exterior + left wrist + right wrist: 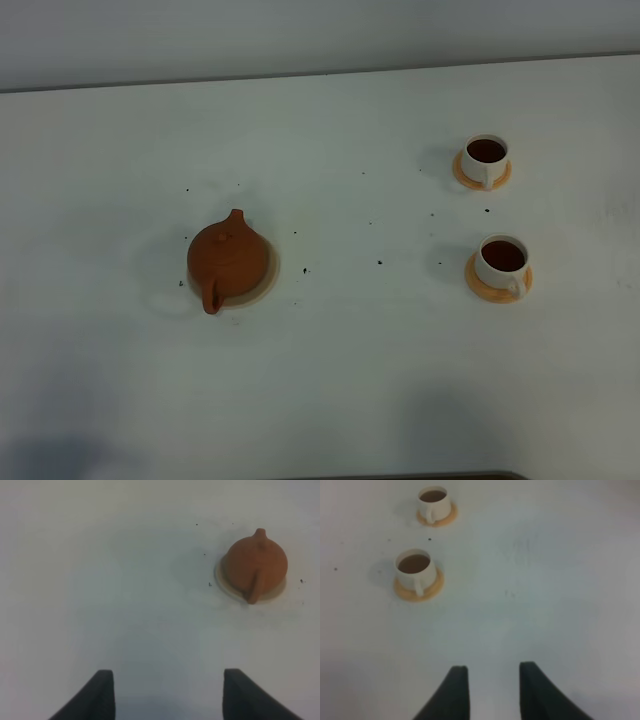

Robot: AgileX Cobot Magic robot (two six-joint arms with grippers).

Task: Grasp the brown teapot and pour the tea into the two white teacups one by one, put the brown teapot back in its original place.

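The brown teapot (228, 258) sits on its pale beige coaster (268, 282) left of the table's middle, spout toward the back and handle toward the front. On the right stand the two white teacups, the far one (490, 172) and the near one (495, 277), each on an orange saucer (462, 176) and holding dark tea (486, 150). In the exterior view neither gripper shows. The left gripper (167, 695) is open and empty, well away from the teapot (255, 562). The right gripper (494, 690) is open with a narrower gap and empty, apart from both cups (412, 580) (437, 511).
Small dark specks (380, 262) dot the white table (350, 380) between the teapot and the cups. The table's back edge (300, 75) meets a grey wall. Soft shadows lie along the front edge.
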